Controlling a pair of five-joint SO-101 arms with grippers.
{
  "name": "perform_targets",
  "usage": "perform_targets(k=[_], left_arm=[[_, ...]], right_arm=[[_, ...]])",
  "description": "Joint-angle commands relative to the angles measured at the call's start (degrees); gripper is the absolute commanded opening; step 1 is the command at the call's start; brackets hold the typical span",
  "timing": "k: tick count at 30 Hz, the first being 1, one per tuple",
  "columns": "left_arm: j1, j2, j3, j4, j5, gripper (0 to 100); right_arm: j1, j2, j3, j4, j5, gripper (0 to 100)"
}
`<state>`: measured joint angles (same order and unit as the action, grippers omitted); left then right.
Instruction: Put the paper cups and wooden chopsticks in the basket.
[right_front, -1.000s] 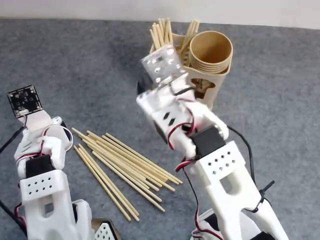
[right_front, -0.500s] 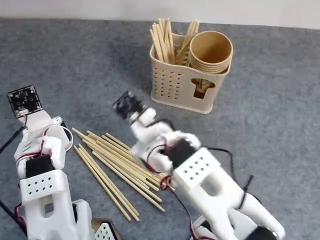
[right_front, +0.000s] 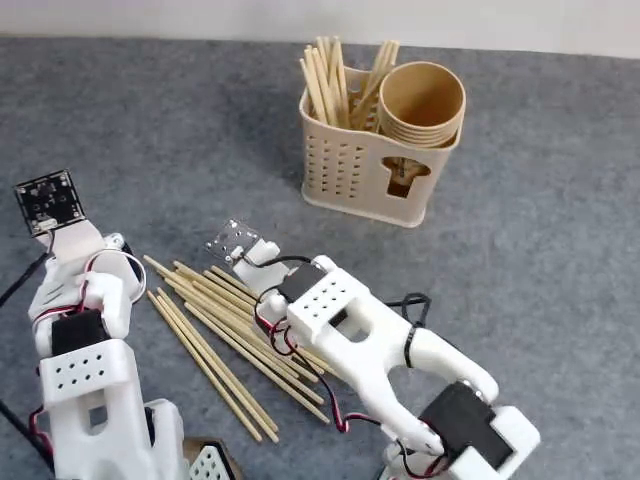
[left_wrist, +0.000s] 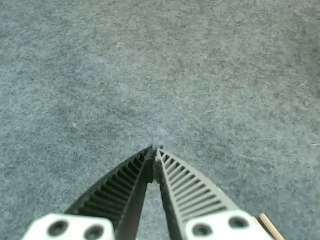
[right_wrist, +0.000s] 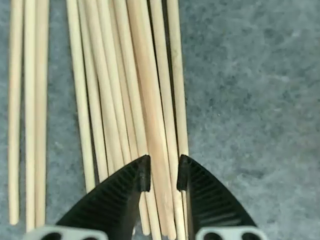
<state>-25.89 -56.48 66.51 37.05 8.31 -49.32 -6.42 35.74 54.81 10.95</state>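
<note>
Grey, felt-like bench (right_front: 130, 110) across whole high view. Right arm (right_front: 390, 350) at lower centre-right, stretched toward frame centre, wrist over the loose sticks. Left arm (right_front: 85, 340) along lower left edge, just left of the pile.

Beige perforated basket (right_front: 350, 175) at upper centre-right, standing on bench, well apart from both arms.

Loose wooden chopsticks (right_front: 215, 335) flat on bench at lower centre-left, approx. parallel, running diag. from upper left to lower right. Right-hand ends partly under right arm.

Stack of paper cups (right_front: 422, 100) nested upright in basket's right compartment, rims above basket wall. More chopsticks in basket (right_front: 325, 70) on end in left compartment, tops leaning & poking above rim, w/ a few more behind the cups.

Right jaws, per right wrist view: a little apart, tips low over the pile, straddling one or two sticks. Can't tell if actually touching them.

Left jaws, per left wrist view: tips pressed together, nothing between, over bare bench. One stick end (left_wrist: 266, 223) at lower right corner of that view.
</note>
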Motion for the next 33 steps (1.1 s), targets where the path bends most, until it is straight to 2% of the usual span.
perform_targets(k=[1, 9, 15, 22, 30, 33], left_arm=[[-0.4, -1.2, -0.5, -1.1, 0.4, 3], [-0.3, -1.2, -0.4, -1.1, 0.4, 3], [-0.3, -1.2, -0.4, -1.1, 0.4, 3], [-0.3, -1.2, -0.4, -1.1, 0.3, 3], [-0.3, -1.2, -0.4, -1.1, 0.3, 3], [-0.3, -1.2, -0.4, -1.1, 0.3, 3]], right_arm=[[-0.5, -0.1, -2.6, -3.2, 0.0, 10.3], [-0.1, 0.1, -2.6, -4.0, 0.0, 10.2], [1.9, 0.8, -2.5, -8.6, 0.0, 10.2], [1.8, 8.4, -3.0, -8.7, 0.0, 9.9], [2.8, 9.1, -3.0, -8.7, 0.0, 9.8], [3.0, 9.2, -3.0, -8.7, 0.4, 6.0]])
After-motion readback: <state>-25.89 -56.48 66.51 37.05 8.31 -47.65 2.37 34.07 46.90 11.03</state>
